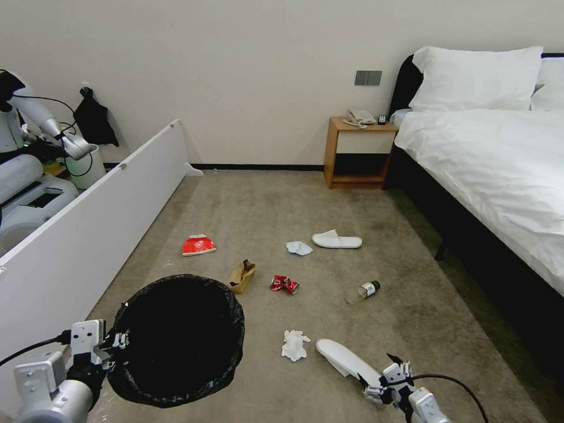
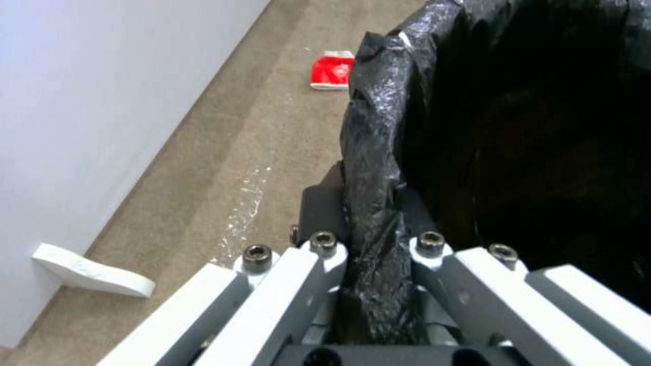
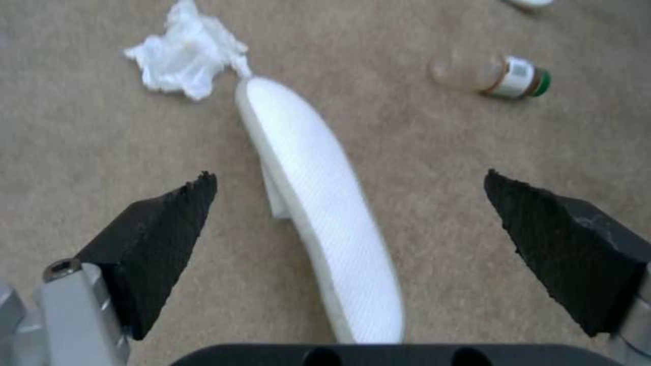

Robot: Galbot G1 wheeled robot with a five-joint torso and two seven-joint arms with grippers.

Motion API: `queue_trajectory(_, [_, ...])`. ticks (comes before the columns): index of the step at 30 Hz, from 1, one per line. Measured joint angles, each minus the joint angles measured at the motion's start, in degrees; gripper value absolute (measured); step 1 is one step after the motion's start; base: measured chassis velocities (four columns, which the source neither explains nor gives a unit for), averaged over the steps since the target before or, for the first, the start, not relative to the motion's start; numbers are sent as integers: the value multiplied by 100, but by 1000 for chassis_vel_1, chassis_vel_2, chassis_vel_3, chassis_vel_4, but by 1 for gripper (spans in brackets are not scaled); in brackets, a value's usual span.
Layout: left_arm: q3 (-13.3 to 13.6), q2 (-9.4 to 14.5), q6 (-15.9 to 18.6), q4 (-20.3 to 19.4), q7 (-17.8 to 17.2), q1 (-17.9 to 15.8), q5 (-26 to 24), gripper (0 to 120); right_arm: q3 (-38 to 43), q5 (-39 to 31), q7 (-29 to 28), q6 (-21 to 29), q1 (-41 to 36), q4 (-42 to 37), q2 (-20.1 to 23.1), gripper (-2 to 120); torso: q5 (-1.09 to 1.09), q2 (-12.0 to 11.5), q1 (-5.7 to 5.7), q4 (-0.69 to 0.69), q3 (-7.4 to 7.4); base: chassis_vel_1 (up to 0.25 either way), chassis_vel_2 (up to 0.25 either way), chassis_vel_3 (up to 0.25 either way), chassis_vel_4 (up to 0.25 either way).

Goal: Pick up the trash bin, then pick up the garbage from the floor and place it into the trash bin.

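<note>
The left gripper (image 1: 120,339) pinches the black-bagged round trash bin's (image 1: 176,390) rim; the right gripper (image 1: 379,373) hovers spread above a white slipper (image 1: 343,357).

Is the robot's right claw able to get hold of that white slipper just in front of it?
Probably yes. The right gripper hangs open right over the near white slipper, a finger on each side, with bare carpet around it. The crumpled tissue lies by the slipper's far tip, away from the fingers.
</note>
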State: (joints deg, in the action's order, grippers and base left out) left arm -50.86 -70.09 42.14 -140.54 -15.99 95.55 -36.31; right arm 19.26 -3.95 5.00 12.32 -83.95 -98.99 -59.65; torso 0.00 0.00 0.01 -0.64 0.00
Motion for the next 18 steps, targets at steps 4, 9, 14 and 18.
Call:
queue_trajectory(4, [-13,4,0,0,0,-5,0,4,-229,46,-93,0,218,342,26,100,0,0,0,0,0,0,0,0,0])
queue_trajectory(9, [-13,-1,0,-1,-2,-10,0,4,-321,97,-127,1,400,663,19,100,0,0,0,0,0,0,0,0,0])
queue_trajectory(14, [-13,-11,0,-3,-2,11,9,4,-326,130,-133,0,517,827,30,100,0,0,0,0,0,0,0,0,0])
queue_trajectory(18, [-12,-20,0,-13,-2,23,29,4,-432,42,-134,13,696,901,53,100,0,0,0,0,0,0,0,0,0])
